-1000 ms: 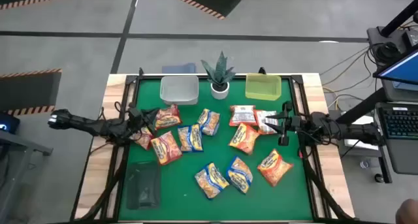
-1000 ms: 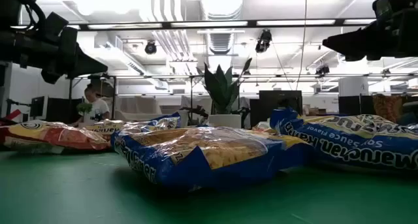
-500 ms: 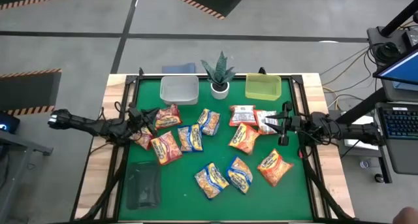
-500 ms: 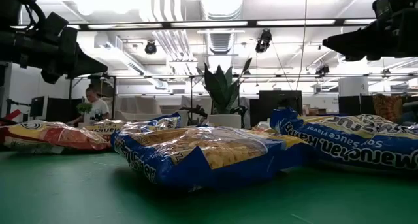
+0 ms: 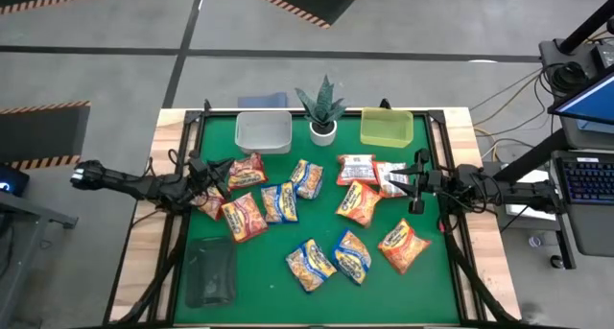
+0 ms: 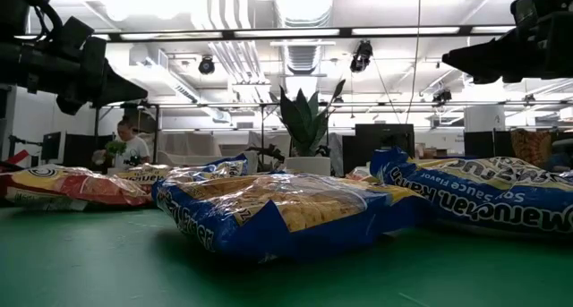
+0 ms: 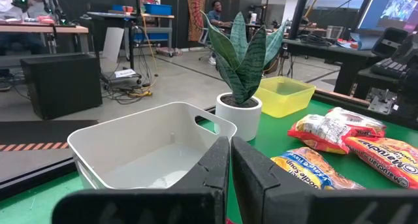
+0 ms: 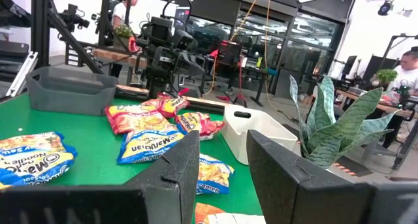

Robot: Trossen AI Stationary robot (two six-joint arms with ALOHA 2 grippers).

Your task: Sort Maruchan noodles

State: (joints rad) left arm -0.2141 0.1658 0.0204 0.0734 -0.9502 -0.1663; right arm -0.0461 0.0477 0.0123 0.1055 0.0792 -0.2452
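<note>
Here noodle packets (image 5: 310,264) litter the green table (image 5: 432,291).

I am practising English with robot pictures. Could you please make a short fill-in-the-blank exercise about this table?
1. The potted plant stands between the white bin and the ____ bin.
2. The table has a ____ surface.
3. The left tool has its fingers ____.
4. The dark grey bin sits at the near ____ corner of the table.

Missing words: yellow; green; shut; left
</note>
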